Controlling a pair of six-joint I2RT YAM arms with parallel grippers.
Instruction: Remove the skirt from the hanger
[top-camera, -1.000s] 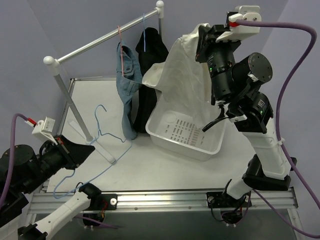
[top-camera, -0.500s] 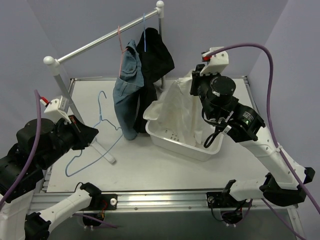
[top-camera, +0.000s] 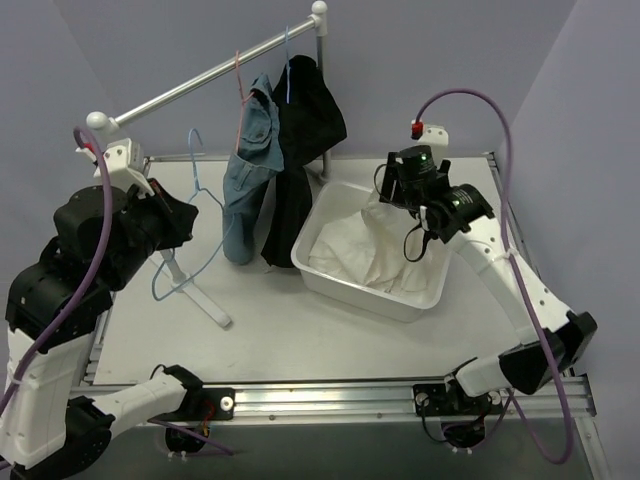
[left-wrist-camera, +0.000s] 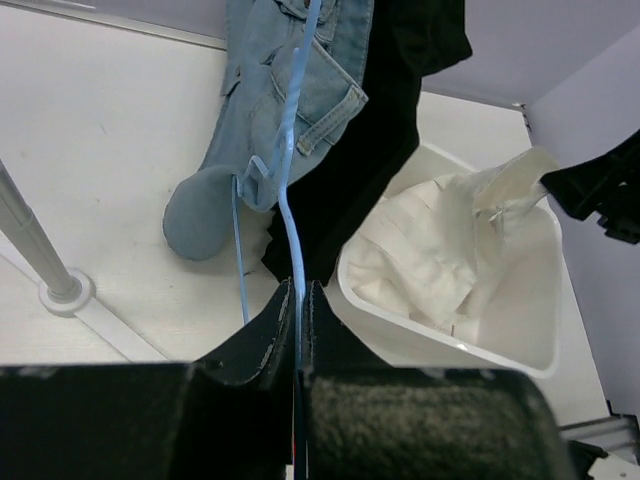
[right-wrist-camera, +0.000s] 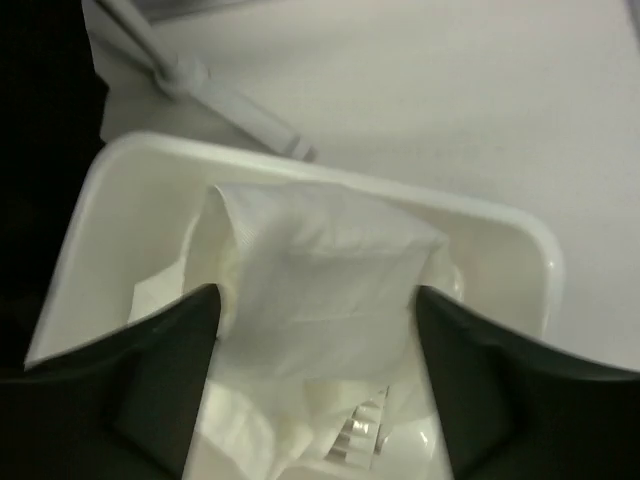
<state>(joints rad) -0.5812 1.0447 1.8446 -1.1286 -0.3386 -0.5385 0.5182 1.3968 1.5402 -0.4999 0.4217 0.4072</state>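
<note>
The black garment (top-camera: 305, 120) hangs from the rail on a light-blue hanger (top-camera: 287, 85), of which only the hook shows. In the left wrist view it hangs dark beside the denim. My left gripper (top-camera: 183, 215) is left of the rack, shut on a second, bare light-blue hanger (top-camera: 178, 272). Its wire (left-wrist-camera: 288, 170) runs up from between the closed fingers (left-wrist-camera: 272, 320). My right gripper (top-camera: 390, 192) hovers over the white tub (top-camera: 345, 285) with its jaws open. The white garment (right-wrist-camera: 320, 250) lies between the spread fingers (right-wrist-camera: 170, 370).
A blue denim garment (top-camera: 248, 165) hangs on a pink hanger (top-camera: 239, 75) next to the black garment. The rail (top-camera: 200, 78) rests on a post (top-camera: 135, 195) with a foot bar (top-camera: 205, 300) on the table. The tub's rim (right-wrist-camera: 300, 160) lies below my right gripper.
My right gripper has come down with the white garment into the tub and opened. My left arm has lifted the bare blue hanger up and toward the rail.
</note>
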